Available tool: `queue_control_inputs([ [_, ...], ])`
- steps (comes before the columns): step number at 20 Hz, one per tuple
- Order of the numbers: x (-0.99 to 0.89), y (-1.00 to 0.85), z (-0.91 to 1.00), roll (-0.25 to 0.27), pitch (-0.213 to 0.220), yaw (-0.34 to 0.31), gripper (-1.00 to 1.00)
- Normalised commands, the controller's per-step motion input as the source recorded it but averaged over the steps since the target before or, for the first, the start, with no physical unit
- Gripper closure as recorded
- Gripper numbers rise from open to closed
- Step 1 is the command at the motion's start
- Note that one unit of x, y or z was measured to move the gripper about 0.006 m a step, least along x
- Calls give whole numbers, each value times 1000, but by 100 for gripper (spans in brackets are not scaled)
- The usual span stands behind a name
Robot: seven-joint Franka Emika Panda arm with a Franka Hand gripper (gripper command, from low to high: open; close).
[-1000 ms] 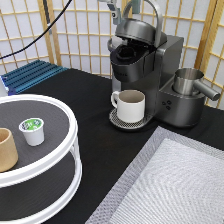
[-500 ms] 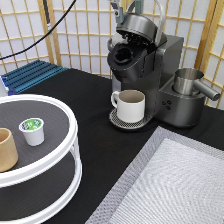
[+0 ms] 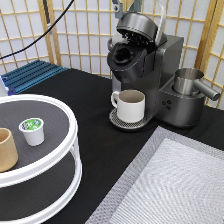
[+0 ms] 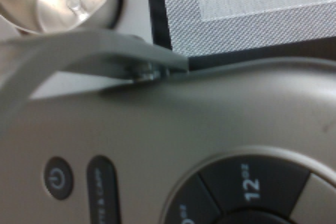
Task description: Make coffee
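**Brewer lid raised, pod on the tray**

The gripper sits at twelve o'clock above the glossy dark coffee maker; its opening cannot be told. The coffee, a white pod with green foil, stands on the round white tray at nine o'clock. The wrist view reads "12" on a button.

Exterior view: high, oblique, across the table. Wrist view: very close, apparently over the coffee machine's lid; both share it.
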Motion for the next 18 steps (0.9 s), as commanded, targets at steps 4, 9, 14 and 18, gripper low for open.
queue_control_inputs([
  [4, 7, -750, 990, 143, 125, -5, -100],
  [9, 0, -946, 758, 156, 78, 0, -100],
  [14, 5, -1000, 416, 145, 16, 0, -100],
  [18, 41, -1000, 263, 125, 7, 0, -100],
])
